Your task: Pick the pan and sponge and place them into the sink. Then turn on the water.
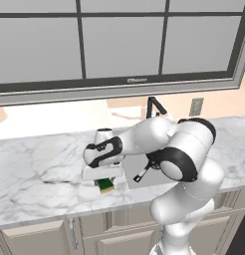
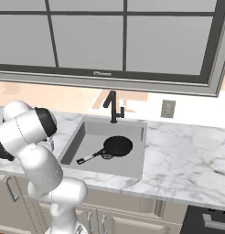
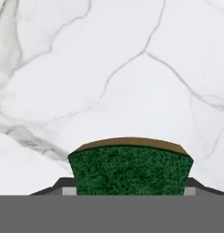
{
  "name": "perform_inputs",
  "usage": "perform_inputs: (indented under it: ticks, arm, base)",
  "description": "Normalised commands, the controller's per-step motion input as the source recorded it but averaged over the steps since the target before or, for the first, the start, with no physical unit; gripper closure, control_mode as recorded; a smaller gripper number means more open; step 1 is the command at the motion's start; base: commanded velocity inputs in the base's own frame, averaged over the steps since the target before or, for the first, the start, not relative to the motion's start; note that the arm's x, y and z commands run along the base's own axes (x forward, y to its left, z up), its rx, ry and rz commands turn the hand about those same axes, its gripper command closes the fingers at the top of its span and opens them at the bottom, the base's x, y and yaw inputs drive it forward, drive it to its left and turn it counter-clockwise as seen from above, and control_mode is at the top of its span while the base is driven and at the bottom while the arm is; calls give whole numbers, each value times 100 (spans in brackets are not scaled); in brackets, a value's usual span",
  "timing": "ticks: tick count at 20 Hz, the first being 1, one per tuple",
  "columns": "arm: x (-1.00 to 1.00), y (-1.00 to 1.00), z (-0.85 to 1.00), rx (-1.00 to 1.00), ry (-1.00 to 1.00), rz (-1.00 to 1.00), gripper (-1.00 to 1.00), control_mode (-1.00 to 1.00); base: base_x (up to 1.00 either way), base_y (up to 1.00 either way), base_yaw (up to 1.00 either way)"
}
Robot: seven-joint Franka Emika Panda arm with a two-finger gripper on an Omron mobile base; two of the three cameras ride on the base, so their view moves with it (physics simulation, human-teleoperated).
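Sponge between jaws — arm bent low, counter

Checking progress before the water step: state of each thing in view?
pan: in the sink, upright, handle towards the front left.
sponge: on the counter, green side up, between the fingertips.
sink: holds the pan, no sponge yet.
faucet: no stream visible.
gripper: down over the sponge, jaws either side; closure unclear.

Bare counter lies left of the sponge. In the sink, the pan takes the middle (faucet stands behind).
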Motion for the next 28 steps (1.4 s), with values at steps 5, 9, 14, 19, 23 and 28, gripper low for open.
perform_inputs:
  ticks: [5, 9, 14, 19, 23, 28]
  arm:
    - [-7, -21, 21, 0, -6, 0, 100, -100]
    - [0, -56, 38, 0, -12, 0, 100, -100]
    - [0, -68, 29, -3, -16, 0, 100, -100]
    - [0, -62, 16, -4, -14, 0, 100, -100]
    - [5, -61, 0, -8, -8, 0, 100, -100]
    - [12, -64, 0, -9, -7, 0, 100, -100]
  base:
    - [0, 0, 0]
    - [0, 0, 0]
    - [0, 0, 0]
    - [0, 0, 0]
    - [0, 0, 0]
    - [0, 0, 0]
